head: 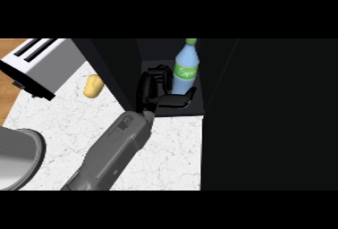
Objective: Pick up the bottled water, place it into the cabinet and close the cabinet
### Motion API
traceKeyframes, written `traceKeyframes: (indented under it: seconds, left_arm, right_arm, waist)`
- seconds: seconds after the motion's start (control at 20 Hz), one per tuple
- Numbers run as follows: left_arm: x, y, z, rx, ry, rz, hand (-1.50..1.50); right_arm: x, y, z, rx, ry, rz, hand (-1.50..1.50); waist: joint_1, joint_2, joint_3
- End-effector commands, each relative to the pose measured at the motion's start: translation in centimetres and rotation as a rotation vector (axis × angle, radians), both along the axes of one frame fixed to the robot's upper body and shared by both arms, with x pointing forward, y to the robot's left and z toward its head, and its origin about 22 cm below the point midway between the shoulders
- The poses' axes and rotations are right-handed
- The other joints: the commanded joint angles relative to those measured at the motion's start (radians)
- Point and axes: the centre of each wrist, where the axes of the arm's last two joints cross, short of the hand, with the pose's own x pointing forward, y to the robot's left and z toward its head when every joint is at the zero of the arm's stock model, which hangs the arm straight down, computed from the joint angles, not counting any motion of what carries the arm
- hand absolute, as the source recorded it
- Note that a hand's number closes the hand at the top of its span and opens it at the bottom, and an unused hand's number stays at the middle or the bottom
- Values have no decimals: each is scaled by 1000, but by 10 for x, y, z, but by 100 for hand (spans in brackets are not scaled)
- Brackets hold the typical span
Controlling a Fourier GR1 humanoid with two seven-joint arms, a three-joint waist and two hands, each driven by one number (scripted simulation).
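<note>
One hand (160,89) shows, fingers spread beside the upright bottle (186,68); dark cabinet (264,112) hides the rest.

My hand (160,89) covers the bottle's (187,67) base, so I cannot tell whether it stands on the cabinet (277,112) floor. At nine o'clock, the toaster (40,62) runs off the edge; at eight, so does a grey pot (16,156). My forearm (109,154) leaves at seven.
</note>
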Motion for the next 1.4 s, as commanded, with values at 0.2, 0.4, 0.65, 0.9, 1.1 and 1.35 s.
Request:
traceKeyframes:
  seconds: [0.2, 0.4, 0.65, 0.9, 1.1, 1.35]
  left_arm:
    - [33, 0, 8, 67, 58, 95, 150]
    - [44, 3, 9, 275, 5, 109, 150]
    - [47, 20, -9, 312, 109, 260, 150]
    - [54, 28, -3, 232, 103, 334, 150]
    - [59, 47, -5, 337, 74, 337, 150]
    - [69, 45, 13, 408, 7, 380, -150]
  right_arm:
    - [1, -2, 13, 56, -48, 17, -150]
    - [4, -3, 19, 45, -53, 11, -150]
    - [4, -9, 11, 49, -62, 26, -150]
    - [0, -12, 10, 46, -69, 53, -150]
    - [6, -11, 3, 63, -74, 43, -150]
    - [4, -16, -6, 55, -51, 68, -150]
  waist:
    - [-29, 9, -1]
    - [-16, 14, 0]
    - [-38, 21, -1]
    - [-46, 20, -1]
    - [-50, 28, -1]
    - [-71, 32, 0]
